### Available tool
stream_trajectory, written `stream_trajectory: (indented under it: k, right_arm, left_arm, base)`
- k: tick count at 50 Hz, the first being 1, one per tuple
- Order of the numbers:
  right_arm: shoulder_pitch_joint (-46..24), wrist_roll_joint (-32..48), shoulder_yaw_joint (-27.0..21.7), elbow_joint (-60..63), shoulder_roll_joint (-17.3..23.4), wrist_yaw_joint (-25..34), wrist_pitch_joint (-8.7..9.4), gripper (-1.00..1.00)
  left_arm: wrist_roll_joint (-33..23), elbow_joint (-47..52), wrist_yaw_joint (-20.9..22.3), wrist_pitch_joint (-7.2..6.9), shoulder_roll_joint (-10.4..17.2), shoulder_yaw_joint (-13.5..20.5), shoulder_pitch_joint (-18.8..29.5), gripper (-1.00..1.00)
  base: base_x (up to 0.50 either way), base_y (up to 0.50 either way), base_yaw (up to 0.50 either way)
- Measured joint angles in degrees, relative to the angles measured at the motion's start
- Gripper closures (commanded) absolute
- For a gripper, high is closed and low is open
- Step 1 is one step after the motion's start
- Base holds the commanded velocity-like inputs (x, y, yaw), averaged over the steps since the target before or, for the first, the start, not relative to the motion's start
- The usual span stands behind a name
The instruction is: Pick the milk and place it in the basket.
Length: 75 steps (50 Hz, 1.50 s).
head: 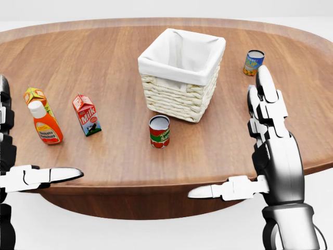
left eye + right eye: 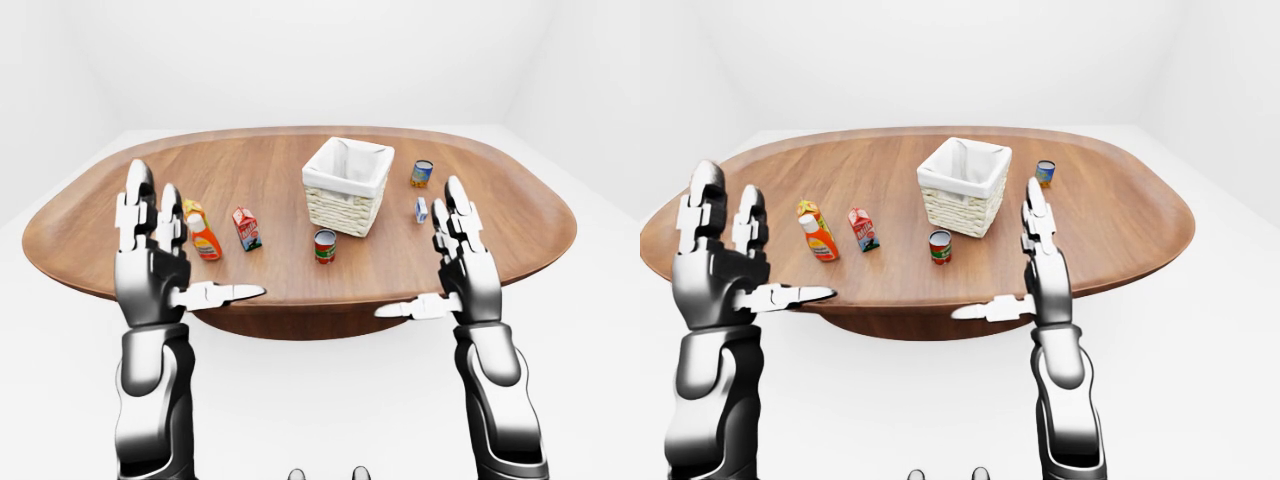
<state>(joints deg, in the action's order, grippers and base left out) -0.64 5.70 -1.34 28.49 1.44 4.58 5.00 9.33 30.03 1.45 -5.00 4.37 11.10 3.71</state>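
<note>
The milk (image 1: 87, 115) is a small red and white carton standing upright on the oval wooden table (image 1: 104, 57), left of centre in the head view. The wicker basket (image 1: 177, 101) with a white cloth liner stands to its right, near the table's middle. My left hand (image 2: 760, 240) is open and empty, raised at the table's near edge, left of and below the milk. My right hand (image 1: 229, 135) is open and empty, raised at the near edge, right of the basket. Neither hand touches anything.
An orange bottle (image 1: 46, 125) and an orange juice carton (image 1: 35, 96) stand left of the milk. A red can (image 1: 159, 132) stands just below the basket. A blue and yellow can (image 1: 253, 62) and a small blue-white item (image 2: 421, 209) stand right of the basket.
</note>
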Motion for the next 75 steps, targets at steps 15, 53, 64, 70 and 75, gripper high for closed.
stream_trajectory:
  k: [15,53,64,70,75]
  right_arm:
    - [-0.55,0.27,0.11,2.82,-0.01,-0.22,0.0,-1.0]
    - [-0.48,0.52,0.21,2.86,-0.07,-0.1,0.0,-1.0]
    - [-0.36,0.39,0.04,1.99,-0.02,-0.17,0.0,-1.0]
    - [-0.33,0.36,-0.07,1.55,0.02,-0.18,0.0,-1.0]
    - [-0.27,0.36,-0.08,1.23,0.03,-0.17,0.0,-1.0]
  left_arm:
    - [10.71,0.47,-5.28,0.0,8.54,12.21,6.21,-1.0]
    - [26.93,-41.02,-11.84,0.9,32.64,32.72,7.65,-1.0]
    - [28.54,-46.95,-12.88,1.86,34.85,32.53,7.51,-1.0]
    - [28.97,-48.25,-13.14,1.99,35.37,32.45,7.45,-1.0]
    - [29.2,-48.82,-13.1,1.85,35.65,32.41,7.37,-1.0]
  base:
    - [0.0,0.0,0.0]
    - [0.0,0.0,0.0]
    - [0.0,0.0,0.0]
    - [0.0,0.0,0.0]
    - [0.0,0.0,0.0]
